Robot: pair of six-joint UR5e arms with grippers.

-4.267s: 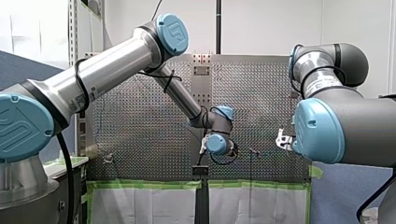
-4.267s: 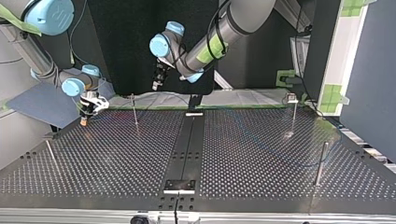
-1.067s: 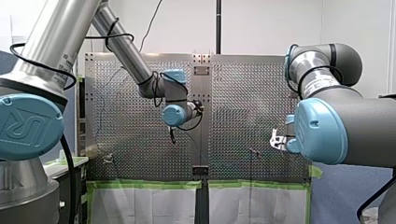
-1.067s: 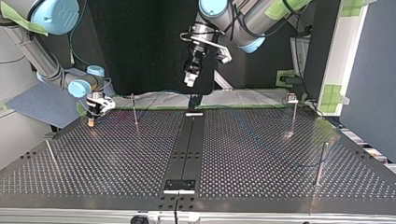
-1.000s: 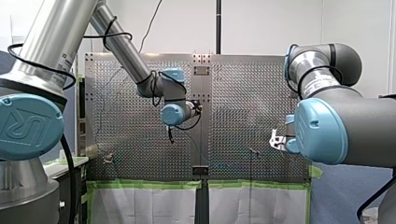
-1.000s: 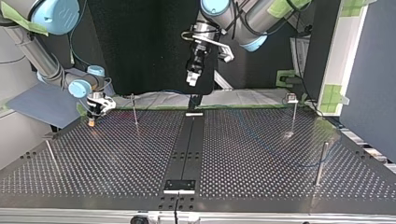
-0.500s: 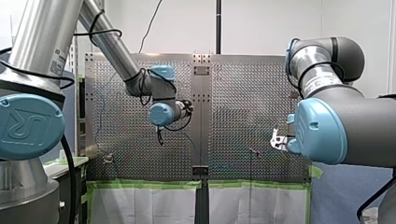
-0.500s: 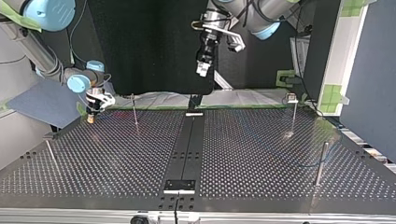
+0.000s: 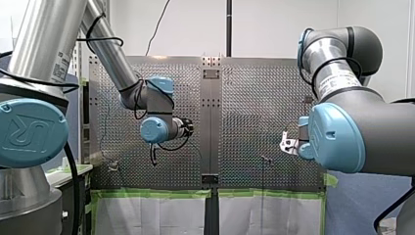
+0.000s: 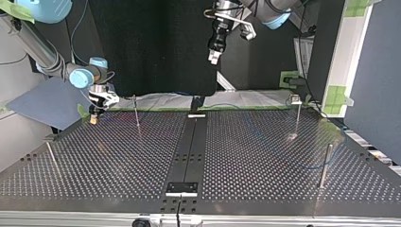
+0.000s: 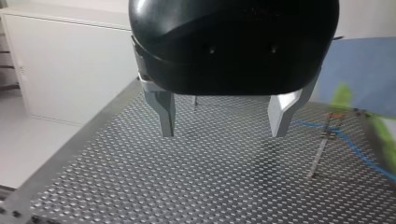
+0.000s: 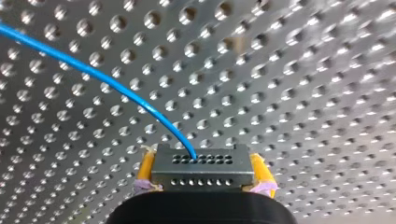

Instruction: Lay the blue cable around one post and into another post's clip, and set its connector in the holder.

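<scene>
In the front view my left arm (image 9: pixel 105 54) comes in from the upper left of the frame, with its wrist over the left-centre of the perforated surface (image 9: pixel 254 98). My right claw (image 9: pixel 288 145) shows at the right-centre beside its arm's big blue joint, and from here I cannot tell how its fingers stand. In the top view my left claw (image 10: pixel 214 57) hangs in the upper middle of the frame, well above the surface (image 10: pixel 118 161). My right claw (image 10: pixel 94 117) sits low at the upper left near the far edge, with a near post (image 10: pixel 136 113) just to its right. A clip post (image 10: pixel 297 118) stands at the right of the frame. In the left wrist view my left claw (image 11: pixel 223 133) has its metal fingers (image 11: pixel 166 114) spread apart with nothing between them. Off to the side of one finger a slanting post (image 11: pixel 321 156) rises from the surface, and the blue cable (image 11: pixel 359 151) crosses its upper part; whether it sits in a clip I cannot tell. In the right wrist view my right claw (image 12: pixel 203 173) is clamped by its yellow pads (image 12: pixel 145 168) on the dark connector (image 12: pixel 203 164). The blue cable (image 12: pixel 116 88) leaves the connector's face and curves away over the surface (image 12: pixel 303 70).
</scene>
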